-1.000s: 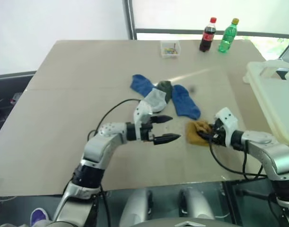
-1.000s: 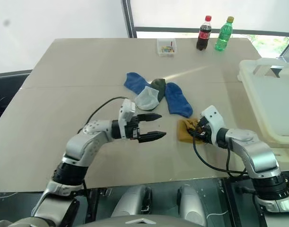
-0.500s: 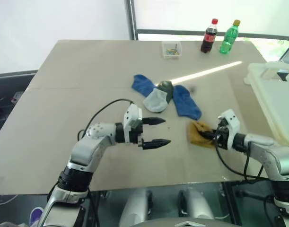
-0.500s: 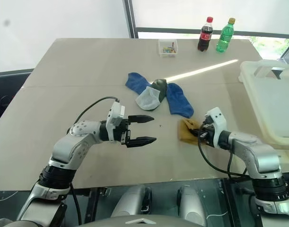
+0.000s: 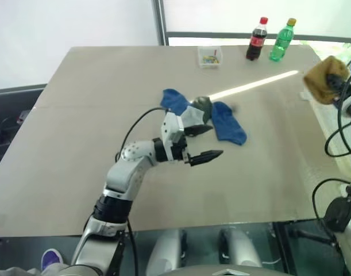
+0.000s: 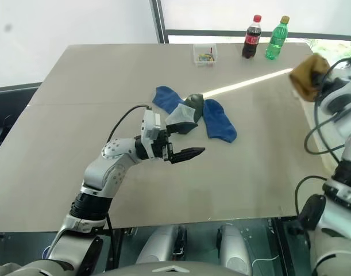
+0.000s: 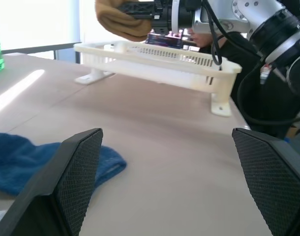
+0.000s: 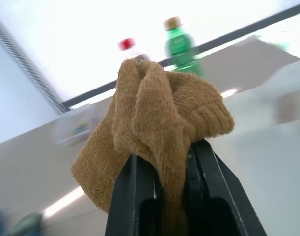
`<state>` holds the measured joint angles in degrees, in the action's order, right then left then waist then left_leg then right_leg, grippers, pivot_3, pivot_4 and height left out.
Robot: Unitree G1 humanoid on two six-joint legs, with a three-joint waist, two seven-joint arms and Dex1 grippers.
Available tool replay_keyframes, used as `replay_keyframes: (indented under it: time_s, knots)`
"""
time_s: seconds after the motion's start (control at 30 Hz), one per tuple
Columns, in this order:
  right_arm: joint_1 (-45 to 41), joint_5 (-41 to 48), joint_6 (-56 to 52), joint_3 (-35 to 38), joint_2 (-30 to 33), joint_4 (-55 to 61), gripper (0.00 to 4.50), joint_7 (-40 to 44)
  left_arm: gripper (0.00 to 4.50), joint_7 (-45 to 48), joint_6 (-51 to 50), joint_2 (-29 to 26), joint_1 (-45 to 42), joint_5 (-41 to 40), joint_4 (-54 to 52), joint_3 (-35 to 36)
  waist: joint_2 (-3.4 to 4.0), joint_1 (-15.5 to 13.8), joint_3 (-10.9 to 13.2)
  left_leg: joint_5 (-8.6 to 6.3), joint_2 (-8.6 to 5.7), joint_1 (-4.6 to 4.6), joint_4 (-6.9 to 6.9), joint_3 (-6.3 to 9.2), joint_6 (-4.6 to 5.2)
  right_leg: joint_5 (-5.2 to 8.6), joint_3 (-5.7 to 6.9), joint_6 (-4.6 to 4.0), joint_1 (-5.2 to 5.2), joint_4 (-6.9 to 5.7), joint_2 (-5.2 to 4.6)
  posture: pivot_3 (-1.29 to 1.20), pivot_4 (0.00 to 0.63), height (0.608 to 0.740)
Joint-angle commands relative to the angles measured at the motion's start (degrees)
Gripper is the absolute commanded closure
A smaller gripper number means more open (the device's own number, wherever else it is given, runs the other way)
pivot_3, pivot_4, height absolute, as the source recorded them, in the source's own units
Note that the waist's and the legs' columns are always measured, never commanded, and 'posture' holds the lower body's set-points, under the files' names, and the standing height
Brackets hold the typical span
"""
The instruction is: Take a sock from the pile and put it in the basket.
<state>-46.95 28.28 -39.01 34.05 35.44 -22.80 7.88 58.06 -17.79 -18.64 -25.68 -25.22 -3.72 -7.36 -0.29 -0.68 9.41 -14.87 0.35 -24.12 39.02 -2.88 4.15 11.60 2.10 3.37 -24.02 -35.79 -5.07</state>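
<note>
We see our right gripper point(image 8: 172, 162) clenched on a mustard yellow knitted sock point(image 8: 154, 132) at far right, while our left gripper point(image 5: 203, 142) stands released near the pile point(image 5: 204, 115).

Left arm reaching forward over bench, forearm angling toward centre, wrist bending inward. Left gripper point(image 5: 203, 142) pointing level toward robot's right, hovering just above bench surface, jaws standing wide apart, holding nothing. Right arm lifting high at far right, cables hanging off it. Right gripper point(image 8: 170, 162) pointing forward, jaws pinching mustard sock point(image 5: 323, 79) between them, sock bunching and drooping over fingertips.
</note>
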Motion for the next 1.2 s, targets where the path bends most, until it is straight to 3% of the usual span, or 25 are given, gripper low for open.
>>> replay_keyframes:
  time_s: [0.03,0.17,0.3,0.43,0.47,0.6,0.8,0.9,1.1,1.2]
  knots:
    - [-8.48,-4.88,13.34,-0.22,2.88,-19.36,4.48,-3.58,0.00,-1.50,2.06,0.65,-0.42,1.15,-1.09,-0.37,0.00,0.17,0.00,0.00,0.00,0.02,-0.01,-0.03,0.00,0.02,-0.04,0.03,-0.01,0.01,0.03,0.00,0.150,0.732]
    - [-15.31,-9.17,22.17,-2.80,4.91,-38.03,4.48,-3.76,0.00,-3.33,1.88,0.99,0.80,1.61,-2.68,-0.25,0.07,1.16,0.11,0.01,0.01,0.10,-0.20,-0.15,-0.01,0.02,-0.20,0.06,-0.02,0.04,0.05,0.00,0.150,0.732]
    - [-17.63,-9.93,24.86,-2.63,6.29,-47.33,4.48,-4.50,0.00,-4.65,1.99,1.31,1.74,1.74,-3.82,-0.63,0.07,1.29,0.12,0.03,0.04,0.15,-0.36,-0.22,-0.05,0.02,-0.28,0.06,-0.02,0.09,0.05,0.00,0.150,0.732]
    - [-17.53,-10.03,25.66,-2.65,7.42,-50.04,2.67,-5.38,0.00,-6.25,2.21,2.87,2.54,0.96,-5.56,-0.89,0.07,1.28,0.12,0.06,0.04,0.15,-0.38,-0.25,-0.09,0.02,-0.31,0.07,-0.02,0.12,0.01,0.00,0.150,0.732]
    - [-17.70,-9.87,25.50,-2.66,7.52,-50.15,2.00,-5.06,0.00,-6.33,2.31,3.24,2.57,0.63,-5.77,-0.78,0.07,1.29,0.12,0.05,0.04,0.15,-0.37,-0.27,-0.08,0.01,-0.34,0.07,-0.02,0.13,0.00,0.00,0.150,0.732]
    - [-17.80,-9.64,24.52,-2.91,8.14,-49.55,0.09,-4.45,0.00,-6.22,2.52,4.26,2.02,-0.16,-5.47,-0.37,0.07,1.38,0.12,0.03,0.06,0.23,-0.38,-0.33,-0.04,0.01,-0.40,0.08,-0.02,0.09,0.03,0.00,0.150,0.732]
    - [-16.16,-7.20,22.06,-1.39,8.98,-45.35,0.03,-3.30,0.00,-5.56,3.17,4.85,1.09,0.00,-3.48,-0.51,0.07,1.37,0.12,0.03,0.07,0.26,-0.37,-0.38,-0.04,0.01,-0.45,0.08,-0.02,0.06,0.04,0.00,0.150,0.732]
    - [-11.01,-6.27,19.68,-2.24,8.28,-34.35,0.03,-0.36,0.00,-5.21,2.83,3.89,1.56,-0.24,-2.94,0.41,0.07,1.14,0.12,0.03,0.07,0.26,-0.38,-0.37,-0.04,0.01,-0.45,0.08,-0.02,0.06,0.04,0.00,0.150,0.732]
    - [14.59,-0.96,9.65,-7.70,2.29,17.79,0.03,4.67,0.00,-6.85,0.51,-0.78,5.31,-0.36,-3.67,4.10,0.15,1.33,0.08,0.03,0.15,0.27,-0.50,-0.33,-0.04,0.02,-0.42,0.10,-0.09,0.01,0.05,0.00,0.150,0.732]
    - [27.37,0.13,7.67,-12.92,2.57,38.99,0.03,8.96,0.00,-9.84,-1.93,-3.79,8.23,0.20,-5.09,6.99,0.20,1.45,0.06,0.01,0.21,0.31,-0.51,-0.34,-0.01,0.02,-0.45,0.10,-0.15,-0.09,0.07,0.00,0.150,0.732]
